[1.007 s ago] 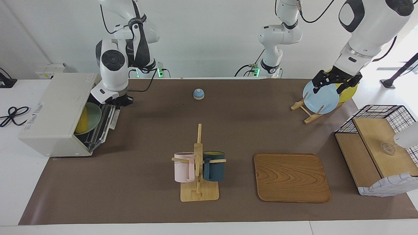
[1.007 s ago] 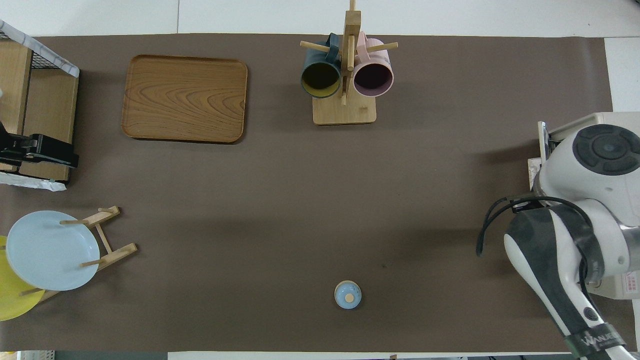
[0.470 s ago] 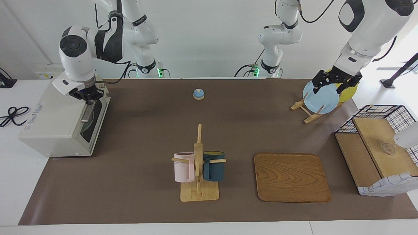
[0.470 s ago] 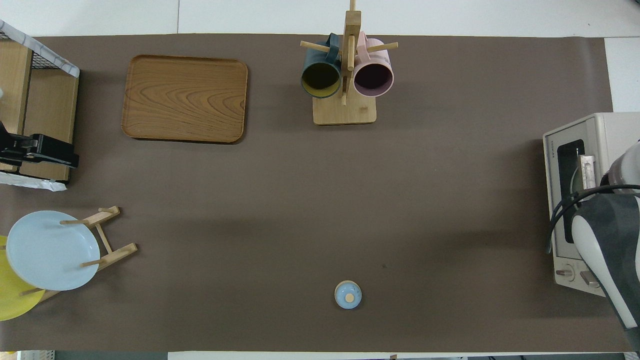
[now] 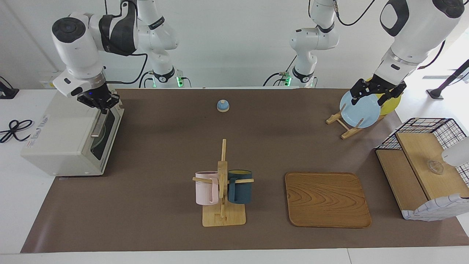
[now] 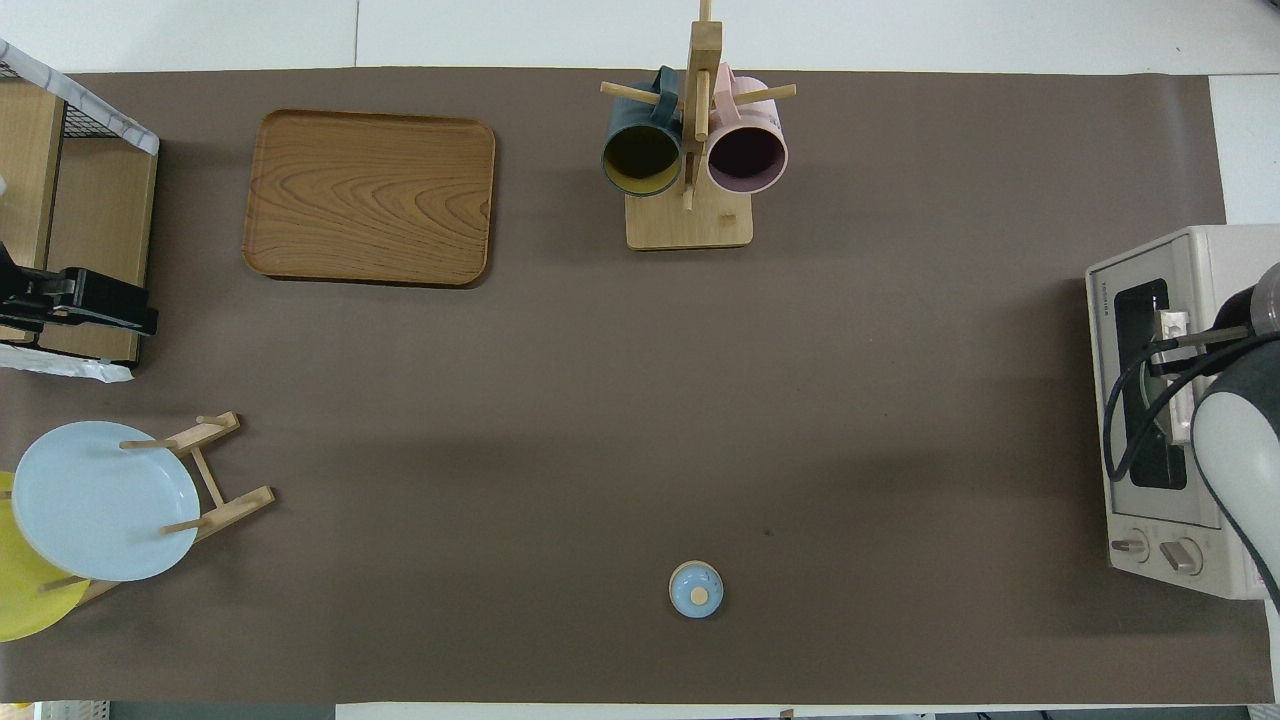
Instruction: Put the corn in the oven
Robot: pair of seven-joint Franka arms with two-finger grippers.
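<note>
- Right arm bends over from its base, forearm level and wrist pointing down, so the right gripper hangs just above the top edge of the oven door, by the metal bar handle; its fingertips are pressed together on nothing.
- Oven sits at the right arm's end of the table with its dark glass door up and closed.
- Corn cannot be made out; through the glass only a pale rounded shape shows.
- Left arm waits, wrist angled down, with the left gripper hanging high by the front edge of the wooden shelf; its fingers are spread wide and hold nothing.
</note>
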